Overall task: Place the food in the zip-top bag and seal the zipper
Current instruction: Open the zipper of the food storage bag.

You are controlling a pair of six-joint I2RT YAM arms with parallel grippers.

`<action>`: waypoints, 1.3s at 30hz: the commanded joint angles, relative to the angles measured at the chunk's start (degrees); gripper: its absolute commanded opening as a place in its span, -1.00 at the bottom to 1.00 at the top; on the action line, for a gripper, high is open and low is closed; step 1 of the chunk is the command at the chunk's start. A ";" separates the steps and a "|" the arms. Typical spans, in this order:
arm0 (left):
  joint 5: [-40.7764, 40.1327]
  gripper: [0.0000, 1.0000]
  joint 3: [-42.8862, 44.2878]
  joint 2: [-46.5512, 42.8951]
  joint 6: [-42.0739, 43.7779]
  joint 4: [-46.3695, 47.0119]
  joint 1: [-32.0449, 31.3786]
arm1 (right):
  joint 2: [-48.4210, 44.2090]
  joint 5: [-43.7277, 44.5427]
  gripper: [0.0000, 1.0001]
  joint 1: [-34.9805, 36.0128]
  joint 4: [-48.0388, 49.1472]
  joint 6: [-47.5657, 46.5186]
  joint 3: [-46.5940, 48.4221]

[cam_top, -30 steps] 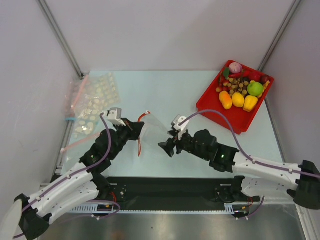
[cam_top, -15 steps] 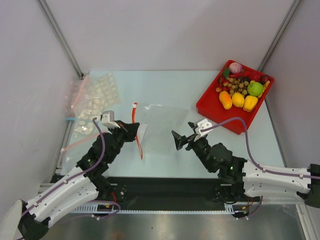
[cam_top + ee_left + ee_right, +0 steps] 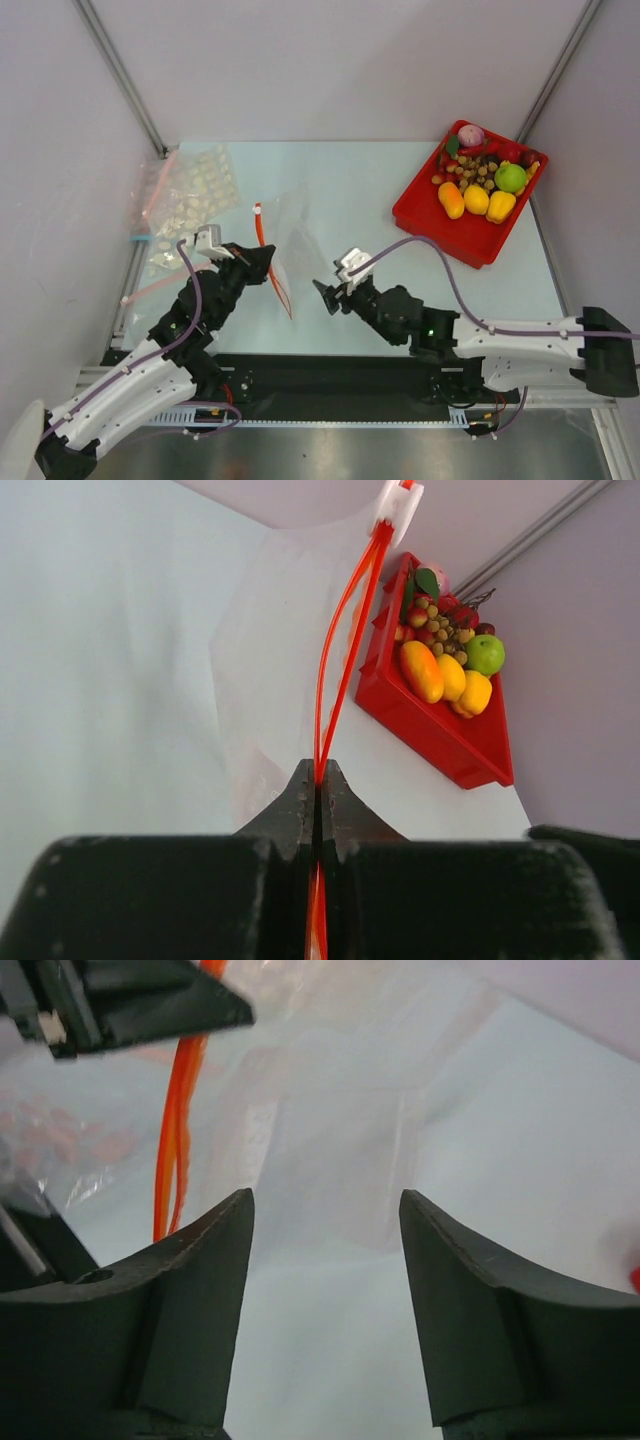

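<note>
The clear zip-top bag [image 3: 292, 225] is held up over mid-table with its red-orange zipper [image 3: 272, 262] running down its left edge and a white slider at the far end [image 3: 397, 502]. My left gripper [image 3: 264, 259] is shut on the zipper [image 3: 335, 670], pinching the strip between its fingertips. My right gripper [image 3: 322, 294] is open and empty, just right of the bag's near end, facing the bag [image 3: 340, 1150]. The food [image 3: 480, 180], orange, yellow, green, red and brown pieces, sits in the red tray [image 3: 470, 243] at the back right, also seen in the left wrist view [image 3: 445, 665].
A pile of clear bags printed with white dots [image 3: 185, 205], with pink and blue strips, lies at the back left against the wall. Grey walls and metal posts close in the table on both sides.
The bag and its zipper shifted slightly left with my left gripper. My right gripper swung left and now sits close beside the bag's near end.
</note>
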 commanded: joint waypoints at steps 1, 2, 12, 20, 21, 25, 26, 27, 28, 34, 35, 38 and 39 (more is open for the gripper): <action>1.78 -0.98 -0.42 0.17 -0.64 2.98 -0.30 | 6.31 -6.50 0.26 0.50 -0.72 1.08 2.95; 2.13 -0.98 -0.68 0.35 -0.81 3.24 -0.30 | 7.54 -8.60 0.23 0.59 0.50 1.26 3.21; 3.27 -0.96 -2.36 2.11 -3.19 6.50 -0.30 | 14.84 -15.65 0.15 0.68 4.38 2.22 4.09; 4.59 -0.99 -3.41 2.90 -3.54 8.87 -0.39 | 17.04 -16.36 0.08 0.77 5.52 3.28 4.71; 4.51 -0.99 -3.76 2.47 -3.80 9.22 -0.39 | 17.22 -16.27 0.07 0.77 6.05 3.45 4.53; 4.33 -0.98 -4.99 1.23 -4.07 10.71 -0.39 | 19.23 -13.99 0.01 0.77 8.59 4.25 4.71; 4.24 -0.98 -5.17 1.06 -4.15 10.72 -0.48 | 19.67 -13.46 -0.01 0.85 8.77 4.42 4.79; 4.24 -0.98 -5.17 0.79 -4.15 10.89 -0.48 | 20.81 -12.85 -0.06 0.77 8.86 4.42 5.23; 4.15 -0.98 -5.34 0.70 -4.15 10.98 -0.48 | 21.34 -11.10 -0.10 0.77 8.95 4.42 5.58; 4.50 -0.97 -5.00 1.58 -3.98 11.24 -0.66 | 25.04 -8.10 -0.17 0.85 8.43 3.81 7.69; 4.50 -0.97 -4.99 1.67 -3.98 11.16 -0.66 | 25.39 -7.66 -0.22 0.94 8.51 3.63 7.87; 4.59 -0.95 -4.91 1.85 -3.89 11.42 -0.92 | 26.01 -4.93 -0.38 0.85 8.86 3.02 8.14; 4.68 -0.95 -4.91 2.11 -3.80 11.59 -0.92 | 25.92 -4.76 -0.44 0.85 9.13 2.58 8.05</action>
